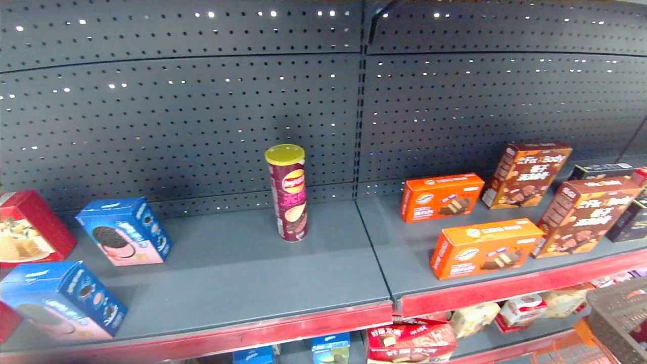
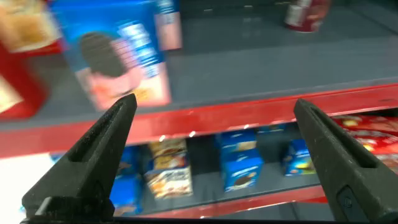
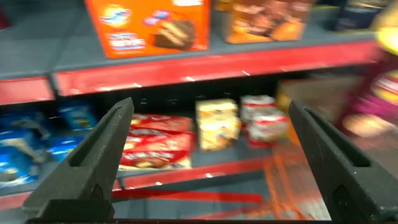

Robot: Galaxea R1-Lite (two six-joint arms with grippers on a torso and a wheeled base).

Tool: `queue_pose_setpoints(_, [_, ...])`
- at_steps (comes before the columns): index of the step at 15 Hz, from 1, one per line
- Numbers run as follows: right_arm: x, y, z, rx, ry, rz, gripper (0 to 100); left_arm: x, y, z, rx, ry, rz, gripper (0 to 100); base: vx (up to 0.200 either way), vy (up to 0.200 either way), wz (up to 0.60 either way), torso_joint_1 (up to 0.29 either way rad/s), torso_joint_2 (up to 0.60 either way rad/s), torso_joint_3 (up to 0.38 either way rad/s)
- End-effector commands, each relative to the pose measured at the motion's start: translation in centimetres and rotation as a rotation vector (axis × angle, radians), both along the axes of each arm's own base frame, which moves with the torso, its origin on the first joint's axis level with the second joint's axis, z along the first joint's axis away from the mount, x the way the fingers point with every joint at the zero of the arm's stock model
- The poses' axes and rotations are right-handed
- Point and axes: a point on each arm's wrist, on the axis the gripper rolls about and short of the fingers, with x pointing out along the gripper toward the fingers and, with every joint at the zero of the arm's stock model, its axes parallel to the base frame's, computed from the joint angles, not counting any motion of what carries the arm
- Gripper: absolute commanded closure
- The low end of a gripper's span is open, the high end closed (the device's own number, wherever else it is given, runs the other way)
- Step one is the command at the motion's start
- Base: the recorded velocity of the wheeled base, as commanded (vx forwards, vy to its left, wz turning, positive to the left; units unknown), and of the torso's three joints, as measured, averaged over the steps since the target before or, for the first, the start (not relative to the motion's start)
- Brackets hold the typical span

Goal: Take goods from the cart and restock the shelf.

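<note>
The left gripper [image 2: 214, 106] is open, jaws wide apart with nothing between them, facing the red front edge of the shelf [image 1: 227, 263]. The right gripper [image 3: 211, 107] is likewise open and holds nothing, facing the lower tier. In the head view, a chip can [image 1: 287, 192] stands upright at mid-shelf. Taken from the can, two blue cookie boxes [image 1: 124, 231] sit at 8 o'clock, two orange boxes [image 1: 482, 247] at 3 o'clock, and brown boxes [image 1: 525, 174] at 3 o'clock. The cart [image 1: 619, 308] sits further out at 4 o'clock, below shelf level.
</note>
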Motion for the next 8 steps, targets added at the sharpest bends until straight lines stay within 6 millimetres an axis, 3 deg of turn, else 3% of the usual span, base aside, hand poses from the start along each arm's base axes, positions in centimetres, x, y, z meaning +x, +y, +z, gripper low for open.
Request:
queue_pose_setpoints(1, [0.01,0.0,0.0,-0.002,0.001,0.001,0,0.0,0.0,0.0,0.001,0.0,0.0,0,0.0,0.0,-0.6,-0.002,0.01,0.002])
queue_pose_setpoints(8, [0.01,0.0,0.0,-0.002,0.001,0.001,0,0.0,0.0,0.0,0.001,0.0,0.0,0,0.0,0.0,-0.6,0.0,0.0,0.002])
